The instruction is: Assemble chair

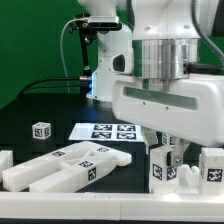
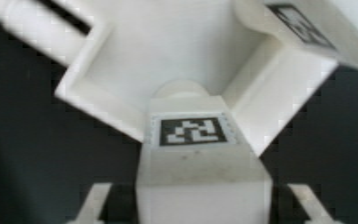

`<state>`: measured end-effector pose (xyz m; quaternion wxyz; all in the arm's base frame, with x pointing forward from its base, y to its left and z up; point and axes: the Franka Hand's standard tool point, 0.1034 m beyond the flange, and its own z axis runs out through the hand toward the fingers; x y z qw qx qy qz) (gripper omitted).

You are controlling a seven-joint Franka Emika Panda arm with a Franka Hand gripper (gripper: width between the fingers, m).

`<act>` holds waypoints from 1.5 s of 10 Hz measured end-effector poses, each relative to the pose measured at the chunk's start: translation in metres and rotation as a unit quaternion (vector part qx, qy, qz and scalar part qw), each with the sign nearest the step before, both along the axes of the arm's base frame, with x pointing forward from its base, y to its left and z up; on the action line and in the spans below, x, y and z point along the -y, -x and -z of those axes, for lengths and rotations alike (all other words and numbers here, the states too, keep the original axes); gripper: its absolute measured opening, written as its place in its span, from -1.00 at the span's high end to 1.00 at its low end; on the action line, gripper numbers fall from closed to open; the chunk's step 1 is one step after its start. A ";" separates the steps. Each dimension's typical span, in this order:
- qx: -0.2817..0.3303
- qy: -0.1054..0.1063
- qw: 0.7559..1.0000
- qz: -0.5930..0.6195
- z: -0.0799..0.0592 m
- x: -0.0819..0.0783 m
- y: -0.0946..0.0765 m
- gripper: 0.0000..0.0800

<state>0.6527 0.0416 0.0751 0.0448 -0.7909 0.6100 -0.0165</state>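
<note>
Nearest us the Panda arm (image 1: 165,60) holds its jaws half open astride a tagged chair piece (image 1: 162,167) near the edge of the surface (image 1: 25,110) closest to the exterior camera, gripping it by its flanks.

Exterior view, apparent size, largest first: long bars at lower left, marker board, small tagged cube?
1. long bars, nearest the camera, which inflates them.
2. marker board, farther back; its gap to the bars is unsure.
3. small tagged cube, clearly smallest.
</note>
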 end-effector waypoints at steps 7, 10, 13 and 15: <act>-0.010 -0.033 0.981 0.193 -0.002 -0.003 0.000 0.02; 0.007 -0.043 0.986 0.160 -0.034 -0.005 -0.007 -0.54; 0.005 -0.043 0.987 0.157 -0.035 -0.006 -0.005 -0.62; 0.008 -0.041 0.991 0.127 -0.035 -0.008 -0.005 -0.62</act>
